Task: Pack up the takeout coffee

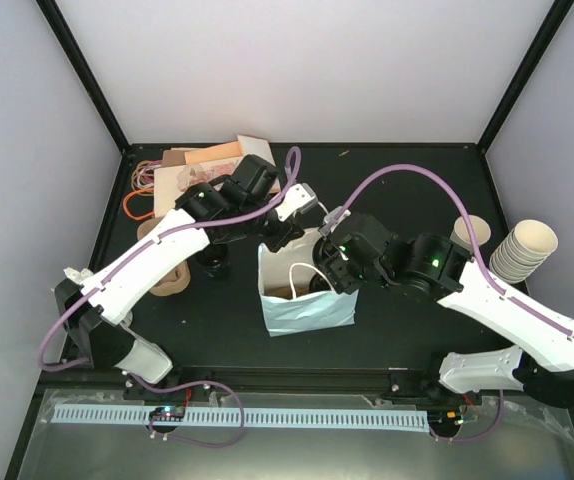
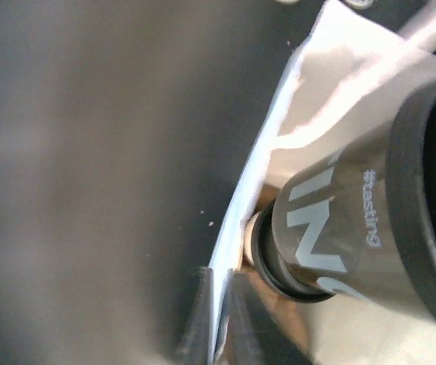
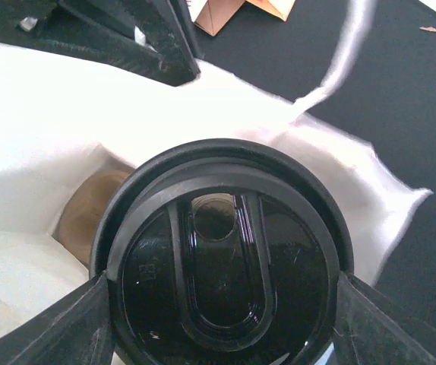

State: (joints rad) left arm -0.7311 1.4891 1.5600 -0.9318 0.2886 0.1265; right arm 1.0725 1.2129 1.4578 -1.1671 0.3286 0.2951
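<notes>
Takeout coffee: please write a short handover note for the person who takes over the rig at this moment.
Left gripper: shut on the rim of the white paper bag, holding it open.
Right gripper: shut on the takeout coffee, gripped at its black lid, partway into the bag's mouth.
Done: coffee picked up and brought to the bag.
Left: lower it to the bottom, release, withdraw both arms.

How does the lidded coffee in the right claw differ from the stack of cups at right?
The takeout coffee wears a black lid; the cup stack is lidless. The coffee is one cup held by the right claw at the white bag's mouth; the stack rests on the table.
</notes>
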